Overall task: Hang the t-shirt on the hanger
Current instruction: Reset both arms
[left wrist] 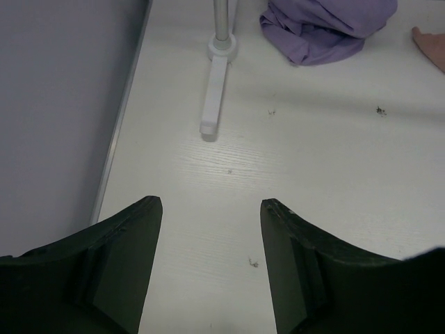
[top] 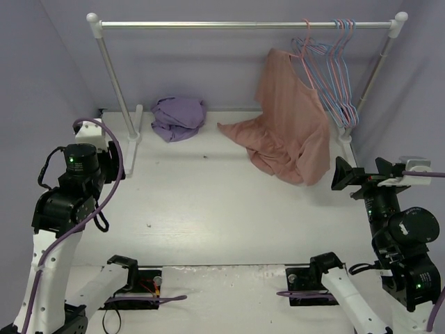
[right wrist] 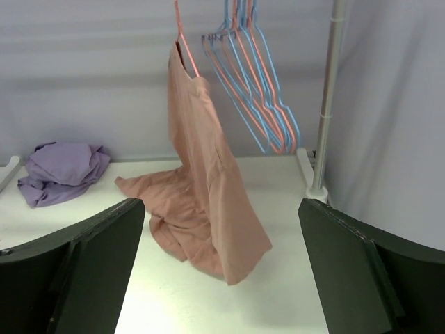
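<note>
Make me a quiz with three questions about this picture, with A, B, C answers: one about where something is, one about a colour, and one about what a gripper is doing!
1. Where is the purple garment?
A. On the rail.
B. Crumpled on the table by the rack's left post.
C. In a gripper.

2. What colour is the t-shirt?
A. Green.
B. White.
C. Salmon pink.

3. How is the right gripper?
A. Open, holding nothing.
B. Shut on the t-shirt.
C. Shut on a hanger.

Answers:
1 B, it lies in a heap beside the post's foot.
2 C, the top and right wrist views both show pink cloth.
3 A, its jaws stand wide apart, gripping nothing.
</note>
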Controlling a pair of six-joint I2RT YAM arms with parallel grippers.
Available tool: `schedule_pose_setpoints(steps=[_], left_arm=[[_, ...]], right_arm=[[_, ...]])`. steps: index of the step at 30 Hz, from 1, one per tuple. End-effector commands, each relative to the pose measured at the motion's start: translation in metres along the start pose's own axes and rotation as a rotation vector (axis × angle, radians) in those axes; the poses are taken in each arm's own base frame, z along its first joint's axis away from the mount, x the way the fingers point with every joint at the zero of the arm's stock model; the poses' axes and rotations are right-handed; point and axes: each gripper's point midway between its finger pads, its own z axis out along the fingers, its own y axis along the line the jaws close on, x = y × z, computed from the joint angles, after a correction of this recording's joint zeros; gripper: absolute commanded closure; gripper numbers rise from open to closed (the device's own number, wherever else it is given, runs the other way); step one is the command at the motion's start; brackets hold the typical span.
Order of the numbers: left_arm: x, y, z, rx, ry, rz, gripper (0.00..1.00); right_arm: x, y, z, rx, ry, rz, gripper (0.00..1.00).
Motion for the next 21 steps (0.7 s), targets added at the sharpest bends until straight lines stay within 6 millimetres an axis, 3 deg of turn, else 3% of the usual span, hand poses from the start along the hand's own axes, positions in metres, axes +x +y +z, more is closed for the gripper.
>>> schedule_pose_setpoints(steps=[1, 7, 21], left_arm=[[-0.02, -0.004, -0.012, 0.042, -0.087, -0.05, 0.42], [-0.018, 0.003, -0.024, 0.03, -0.068, -0.037, 0.41], [-0.009, -0.006, -0.025, 0.068, -0.023, -0.057, 0.41]], right_arm=[[0.001, -0.013, -0.008, 0.077, -0.018, 0.062, 0.0], [0.018, -0.012, -0.014, 0.07, 0.022, 0.078, 0.0], [0.021, -0.007, -0.025, 0.01, 0.011, 0.069, 0.0]])
